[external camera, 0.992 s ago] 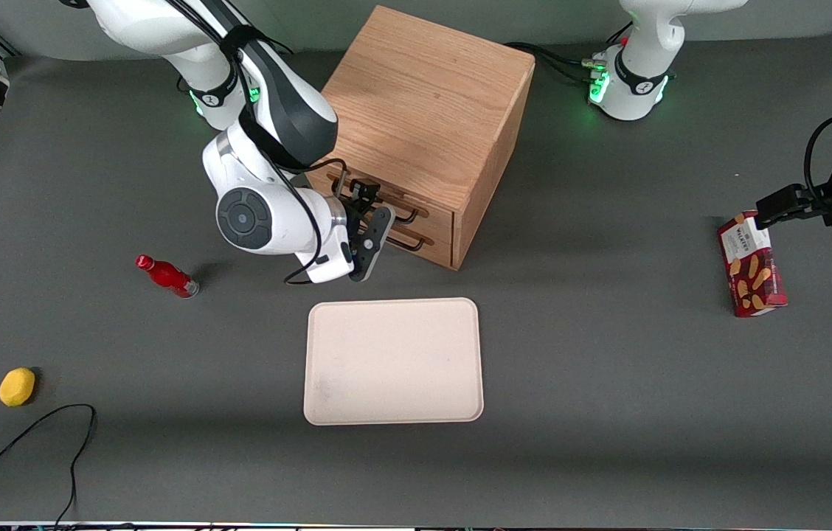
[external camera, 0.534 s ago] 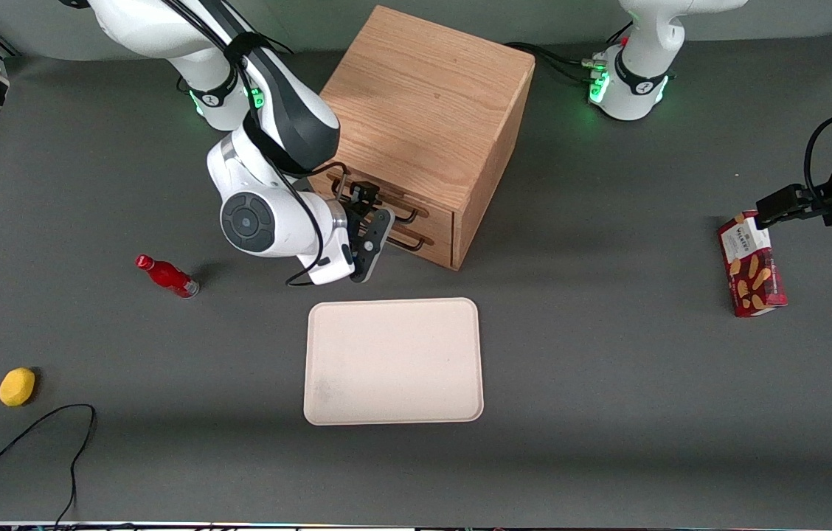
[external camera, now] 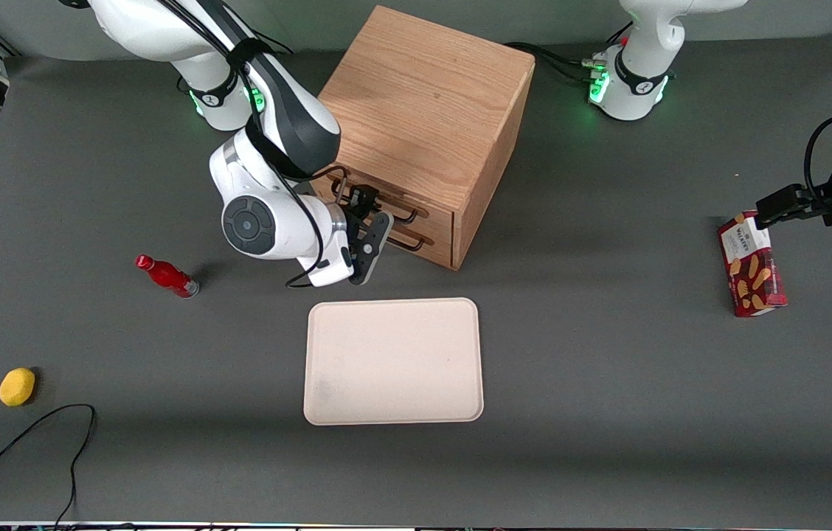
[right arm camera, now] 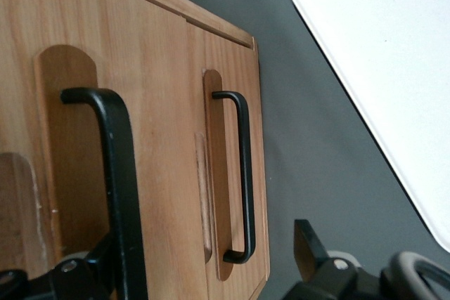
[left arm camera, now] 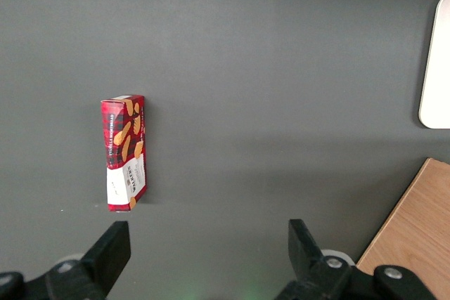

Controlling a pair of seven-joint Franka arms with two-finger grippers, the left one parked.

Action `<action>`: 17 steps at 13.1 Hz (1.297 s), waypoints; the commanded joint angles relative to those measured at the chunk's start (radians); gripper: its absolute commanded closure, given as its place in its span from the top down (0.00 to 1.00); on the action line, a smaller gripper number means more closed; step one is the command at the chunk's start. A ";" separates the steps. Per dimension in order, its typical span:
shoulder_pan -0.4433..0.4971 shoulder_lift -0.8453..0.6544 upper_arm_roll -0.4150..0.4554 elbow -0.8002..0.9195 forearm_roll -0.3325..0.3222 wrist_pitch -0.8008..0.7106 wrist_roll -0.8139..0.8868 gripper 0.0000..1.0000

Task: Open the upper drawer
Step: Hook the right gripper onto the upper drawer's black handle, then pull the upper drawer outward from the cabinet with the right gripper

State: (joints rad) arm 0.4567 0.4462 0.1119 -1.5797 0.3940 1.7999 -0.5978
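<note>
The oak cube cabinet (external camera: 427,103) stands at the back of the table. Its upper drawer (external camera: 432,212) looks shut, its front (right arm camera: 155,117) flush with that of the drawer below (right arm camera: 259,103). My gripper (external camera: 370,220) is open, level with the drawer fronts and close in front of them. In the right wrist view the upper drawer's long black handle (right arm camera: 119,173) runs just beside one finger, while the lower handle (right arm camera: 244,173) shows between the fingers (right arm camera: 309,247). Nothing is held in the gripper (right arm camera: 207,261).
A cream tray (external camera: 394,361) lies flat in front of the cabinet, nearer the front camera. A red bottle (external camera: 165,276), a yellow fruit (external camera: 17,386) and a black cable (external camera: 32,435) lie toward the working arm's end. A red biscuit box (external camera: 751,273) lies toward the parked arm's end.
My wrist has shifted slightly down, bringing the open gripper no closer to the drawer fronts. The drawers have not moved.
</note>
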 commanded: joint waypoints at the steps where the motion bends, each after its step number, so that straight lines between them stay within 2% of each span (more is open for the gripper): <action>1: 0.002 -0.001 -0.012 -0.005 0.005 0.027 -0.028 1.00; 11: -0.010 0.008 -0.031 0.015 -0.040 0.087 -0.028 1.00; 17: -0.023 0.025 -0.061 0.052 -0.038 0.087 -0.026 1.00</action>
State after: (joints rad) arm 0.4404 0.4504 0.0618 -1.5703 0.3688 1.8850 -0.6052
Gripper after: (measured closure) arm 0.000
